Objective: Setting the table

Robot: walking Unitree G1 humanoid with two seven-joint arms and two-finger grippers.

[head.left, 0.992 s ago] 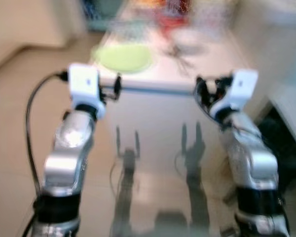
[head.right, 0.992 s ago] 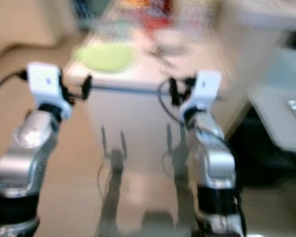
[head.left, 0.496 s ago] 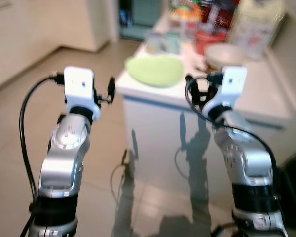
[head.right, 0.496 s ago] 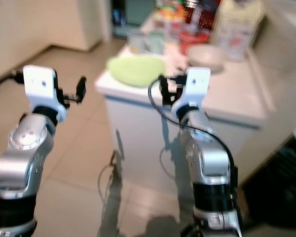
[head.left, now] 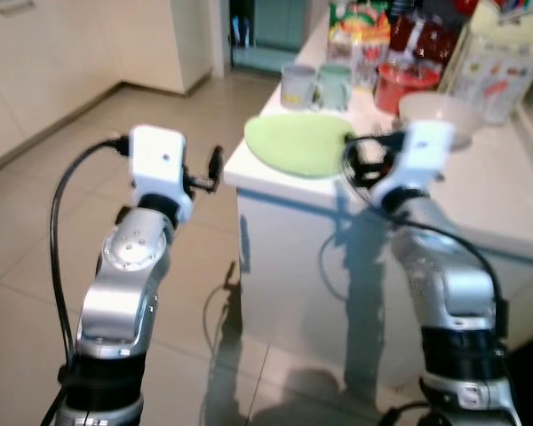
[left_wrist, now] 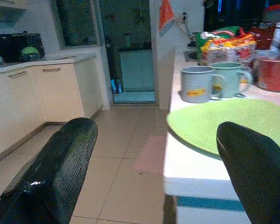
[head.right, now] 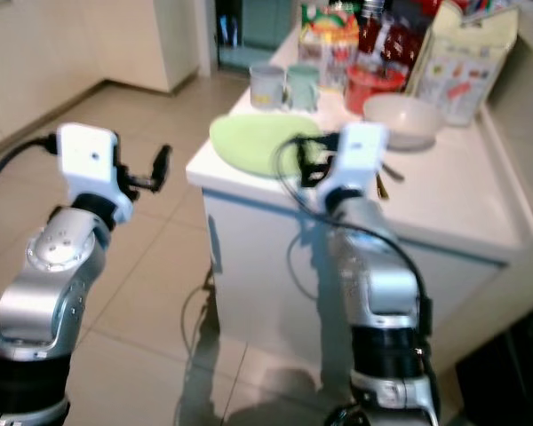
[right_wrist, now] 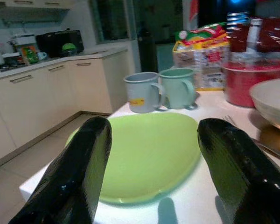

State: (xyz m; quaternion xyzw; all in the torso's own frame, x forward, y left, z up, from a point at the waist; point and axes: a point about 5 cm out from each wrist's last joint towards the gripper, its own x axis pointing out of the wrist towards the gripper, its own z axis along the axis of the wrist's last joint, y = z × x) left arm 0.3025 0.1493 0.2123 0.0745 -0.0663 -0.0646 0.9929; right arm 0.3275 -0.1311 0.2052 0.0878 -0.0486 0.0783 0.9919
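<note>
The white counter (head.right: 444, 200) stands before the robot, crowded at its far end with a carton, snack bags and a red pot. Near its front left corner lies the green plate (right_wrist: 144, 154), slightly overhanging the edge, with a grey mug (right_wrist: 139, 92) and a green mug (right_wrist: 177, 87) just behind it and a white bowl (head.right: 401, 120) to its right. The right hand (right_wrist: 151, 163) hovers just short of the plate, fingers spread and framing it. The left hand (left_wrist: 154, 172), also spread, is off the counter's left side over the floor. The step appears to be reaching for the plate; done well, the right hand should come in low and level at the overhanging rim, closing gently so the plate neither tips nor slides toward the mugs.
</note>
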